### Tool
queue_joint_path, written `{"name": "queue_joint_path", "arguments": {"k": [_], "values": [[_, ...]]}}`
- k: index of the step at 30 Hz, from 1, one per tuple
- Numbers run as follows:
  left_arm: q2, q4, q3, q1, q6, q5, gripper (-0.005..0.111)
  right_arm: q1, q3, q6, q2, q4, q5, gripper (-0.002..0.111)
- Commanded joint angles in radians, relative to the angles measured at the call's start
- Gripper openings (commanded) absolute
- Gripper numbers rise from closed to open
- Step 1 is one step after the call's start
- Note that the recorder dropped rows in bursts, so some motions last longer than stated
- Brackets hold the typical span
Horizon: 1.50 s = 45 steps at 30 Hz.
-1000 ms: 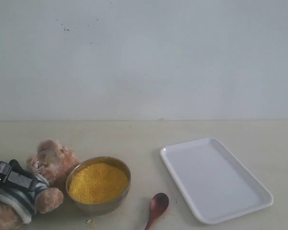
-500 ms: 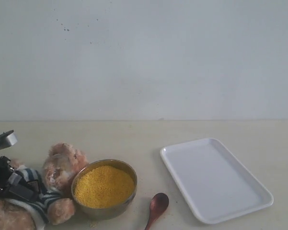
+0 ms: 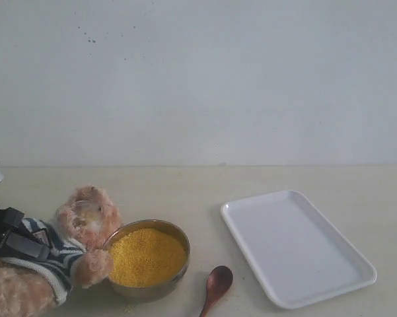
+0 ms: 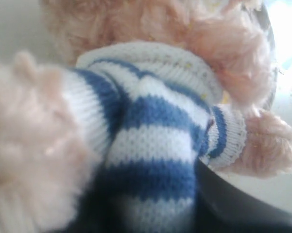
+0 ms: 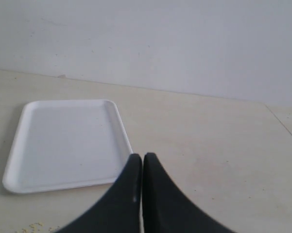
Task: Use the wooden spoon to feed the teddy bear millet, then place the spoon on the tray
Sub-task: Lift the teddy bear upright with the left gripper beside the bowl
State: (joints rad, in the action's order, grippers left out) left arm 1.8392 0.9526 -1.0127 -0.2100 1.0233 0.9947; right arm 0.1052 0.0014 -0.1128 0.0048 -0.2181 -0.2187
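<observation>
tan teddy bear (image 3: 86, 216) wears blue-white stripes; millet (image 3: 147, 256) is yellow.

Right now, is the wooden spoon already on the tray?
No, the wooden spoon lies on the table, between the steel bowl and the tray, clear of its rim.

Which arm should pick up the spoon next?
Probably the right. The left hand is clamped on the bear at its striped shirt, so it is busy. The right hand is closed and empty, near the tray; the spoon lies beside that tray.
</observation>
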Motion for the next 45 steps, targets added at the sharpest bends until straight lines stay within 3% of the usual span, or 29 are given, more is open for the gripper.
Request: {"name": "queue_joint_path", "arguments": {"k": [1,7,14,17,32,34,39,45], "values": [[-0.091,0.135,0.114,-0.001,-0.009,-0.099,0.004,-0.005,-0.001,0.001,-0.005,0.001,0.009,0.0],[-0.238,0.362,0.281,-0.001,0.021,-0.266,0.004,-0.005,-0.001,0.001,-0.005,0.001,0.009,0.0],[-0.454,0.648,0.473,-0.011,0.24,-0.218,0.004,-0.005,-0.001,0.001,-0.005,0.001,0.009,0.0],[-0.486,0.727,0.493,-0.011,0.295,-0.22,0.004,-0.005,-0.001,0.001,-0.005,0.001,0.009,0.0],[-0.486,0.733,0.493,-0.011,0.359,-0.184,0.004,-0.005,-0.001,0.001,-0.005,0.001,0.019,0.0],[-0.486,0.733,0.493,-0.011,0.359,-0.184,0.004,-0.005,-0.001,-0.019,-0.005,0.013,0.071,0.0],[-0.486,0.722,0.493,-0.011,0.415,-0.184,0.004,-0.005,-0.001,-0.268,-0.005,0.26,0.287,0.0],[-0.486,0.728,0.514,-0.011,0.444,-0.182,0.004,-0.005,-0.001,-0.282,-0.005,0.268,0.38,0.0]]}}
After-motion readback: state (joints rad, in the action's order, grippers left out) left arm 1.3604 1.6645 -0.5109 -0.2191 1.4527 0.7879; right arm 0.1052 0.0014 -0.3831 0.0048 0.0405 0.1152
